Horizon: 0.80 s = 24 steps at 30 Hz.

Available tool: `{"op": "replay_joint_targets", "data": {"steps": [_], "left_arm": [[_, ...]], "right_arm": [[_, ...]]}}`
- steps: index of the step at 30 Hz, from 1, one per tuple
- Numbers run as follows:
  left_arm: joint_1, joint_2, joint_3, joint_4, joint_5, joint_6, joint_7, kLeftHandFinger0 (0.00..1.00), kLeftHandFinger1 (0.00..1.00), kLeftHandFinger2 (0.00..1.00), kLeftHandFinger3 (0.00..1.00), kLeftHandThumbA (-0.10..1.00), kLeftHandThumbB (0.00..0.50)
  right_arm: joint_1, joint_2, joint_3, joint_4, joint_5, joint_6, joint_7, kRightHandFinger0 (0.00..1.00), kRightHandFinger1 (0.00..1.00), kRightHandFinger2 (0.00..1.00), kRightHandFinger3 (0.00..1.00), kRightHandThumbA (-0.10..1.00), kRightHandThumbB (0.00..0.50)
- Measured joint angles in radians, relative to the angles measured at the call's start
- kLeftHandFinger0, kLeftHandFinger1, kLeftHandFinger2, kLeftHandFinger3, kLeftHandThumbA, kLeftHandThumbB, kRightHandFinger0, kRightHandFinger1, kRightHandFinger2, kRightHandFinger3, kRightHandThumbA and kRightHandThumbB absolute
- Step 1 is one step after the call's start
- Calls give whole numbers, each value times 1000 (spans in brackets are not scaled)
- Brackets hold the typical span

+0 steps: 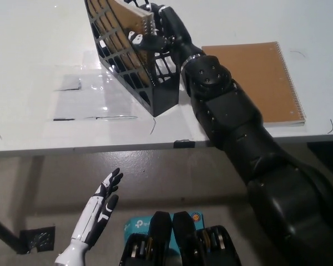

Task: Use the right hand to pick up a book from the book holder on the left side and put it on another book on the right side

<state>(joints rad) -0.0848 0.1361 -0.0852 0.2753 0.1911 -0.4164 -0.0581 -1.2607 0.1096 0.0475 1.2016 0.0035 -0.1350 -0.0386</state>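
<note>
Black right hand (158,30) at top centre of the frame, fingers closed on a brown spiral-bound book (134,21) partly raised out of the black lattice book holder (127,72) on the white table (39,66). Second brown book (261,77) flat at right. White left hand (102,202) at lower left below the table edge, fingers spread, holding nothing

It looks like a lab or office: a plain white table (33,127), taped plastic sheet (94,94), bare concrete floor (172,177)
</note>
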Motion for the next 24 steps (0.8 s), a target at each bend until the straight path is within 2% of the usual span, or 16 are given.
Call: {"op": "replay_joint_targets", "data": {"steps": [4,6,9,10,11,12,14,16,17,18,21,22,23,24], "left_arm": [[-1,0,0,0,0,0,0,1000,1000,1000,1000,1000,307],[-1,0,0,0,-1,1,0,1000,1000,1000,1000,1000,330],[-1,0,0,-1,-1,2,0,1000,1000,1000,1000,1000,322],[-1,0,0,-1,-1,2,0,1000,1000,1000,1000,1000,323],[-2,0,0,-1,-2,2,0,1000,1000,1000,1000,1000,320],[-2,0,0,-1,-2,1,0,1000,1000,1000,1000,1000,311],[-3,0,0,-1,-2,1,0,1000,1000,1000,1000,1000,322],[-5,0,0,-1,-4,1,0,1000,1000,1000,1000,1000,330],[-6,0,0,-1,-4,1,0,1000,1000,1000,1000,1000,332],[-7,0,0,0,-4,1,0,1000,1000,1000,1000,1000,326],[-9,0,0,0,-4,1,0,1000,1000,1000,1000,1000,307],[-10,0,0,0,-4,1,0,1000,1000,1000,1000,1000,309],[-11,0,0,0,-4,1,0,1000,1000,1000,1000,1000,326],[-12,0,0,0,-4,1,0,1000,1000,1000,1000,1000,331]], "right_arm": [[0,0,4,0,-9,4,-15,0,43,370,498,50,111],[-1,0,4,0,-12,7,-19,0,29,346,460,49,111],[-1,0,4,0,-19,8,-21,0,0,305,430,-28,107],[-1,0,5,0,-22,8,-22,0,1,313,444,-87,101],[-1,0,5,1,-23,7,-23,0,2,328,489,-100,104],[-1,0,5,3,-24,6,-23,0,24,383,551,-100,102],[-2,0,5,10,-25,1,-23,0,131,570,692,-100,109],[-2,0,1,16,-24,-3,-23,0,252,704,742,-100,132],[-2,0,-10,18,-20,-4,-21,0,300,740,743,-100,141],[-3,0,-24,20,-15,-5,-19,0,316,727,723,-100,142],[-5,1,-80,27,16,-5,-2,0,331,750,730,-100,150],[-6,2,-117,27,34,-2,8,0,345,768,739,-100,160],[-6,2,-136,26,47,2,13,0,356,790,759,-100,139],[-7,4,-176,22,68,13,19,0,361,802,781,-100,140]]}}
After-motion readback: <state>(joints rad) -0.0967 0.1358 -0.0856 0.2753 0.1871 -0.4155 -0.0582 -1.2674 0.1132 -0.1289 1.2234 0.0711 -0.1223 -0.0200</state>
